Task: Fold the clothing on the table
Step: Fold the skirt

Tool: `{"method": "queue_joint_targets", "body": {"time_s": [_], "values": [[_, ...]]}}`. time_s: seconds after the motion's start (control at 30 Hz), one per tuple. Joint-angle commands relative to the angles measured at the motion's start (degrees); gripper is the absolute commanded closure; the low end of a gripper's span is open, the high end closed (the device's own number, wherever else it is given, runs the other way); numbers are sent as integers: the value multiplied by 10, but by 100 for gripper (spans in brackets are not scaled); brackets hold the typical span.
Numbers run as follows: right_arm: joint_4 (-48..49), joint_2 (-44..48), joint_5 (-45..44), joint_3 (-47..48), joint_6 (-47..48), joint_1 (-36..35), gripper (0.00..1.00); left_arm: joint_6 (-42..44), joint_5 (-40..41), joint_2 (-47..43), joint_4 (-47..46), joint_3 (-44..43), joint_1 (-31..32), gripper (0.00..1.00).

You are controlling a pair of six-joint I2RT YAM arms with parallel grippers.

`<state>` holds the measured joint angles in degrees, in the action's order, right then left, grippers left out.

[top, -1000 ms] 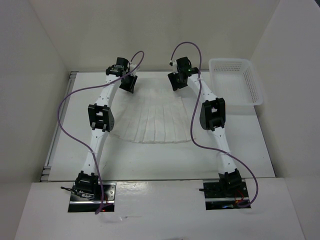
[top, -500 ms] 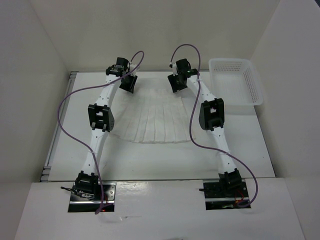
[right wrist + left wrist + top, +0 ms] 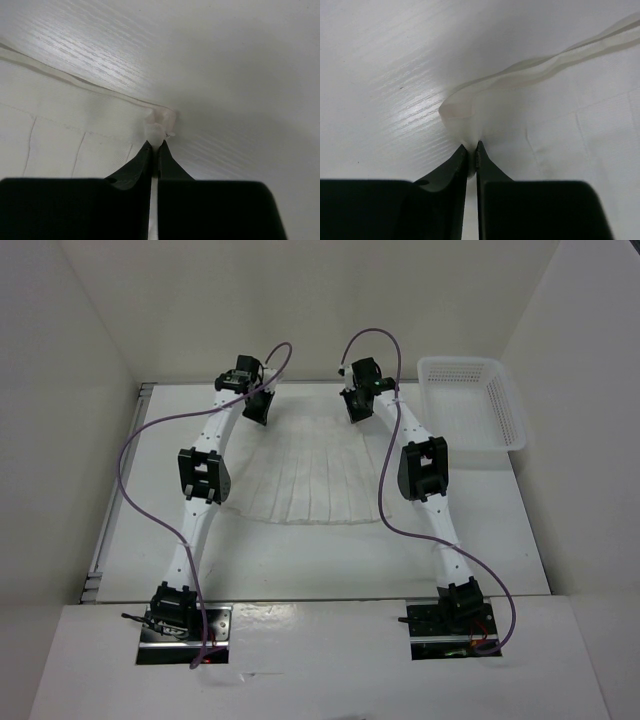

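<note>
The thin, pleated, fan-shaped clothing (image 3: 310, 475) lay on the matte table (image 3: 330, 560), left of the perforated basket (image 3: 470, 405). The left gripper (image 3: 471, 147) and right gripper (image 3: 155, 145), jaws pinched shut, each held a bunched top corner.

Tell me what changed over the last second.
Both grippers closed: the left gripper and right gripper each pinched a far corner of the thin white pleated fabric garment. The garment's spread on the matte white table and the white perforated plastic basket stayed put.
</note>
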<state>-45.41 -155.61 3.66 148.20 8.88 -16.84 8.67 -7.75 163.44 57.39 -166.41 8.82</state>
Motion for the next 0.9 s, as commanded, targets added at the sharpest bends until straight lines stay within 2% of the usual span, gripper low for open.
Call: {"method": "queue_joint_targets", "body": {"time_s": [0.0,0.03,0.1,0.33,0.6,0.87], "values": [[-17,-21,-14,17,10,6,100,7,12,27,10,-11,-2,87],[-17,-21,-14,17,10,6,100,7,17,27,10,-11,-2,95],[-17,-21,-19,17,10,6,100,7,17,27,10,-11,-2,100],[-17,31,-19,12,15,11,100,7,27,-6,10,-11,-8,100],[-17,130,-1,-42,25,22,100,2,-38,-118,15,26,-30,100],[-35,226,35,-102,52,28,100,66,-105,-179,134,26,-30,100]]}}
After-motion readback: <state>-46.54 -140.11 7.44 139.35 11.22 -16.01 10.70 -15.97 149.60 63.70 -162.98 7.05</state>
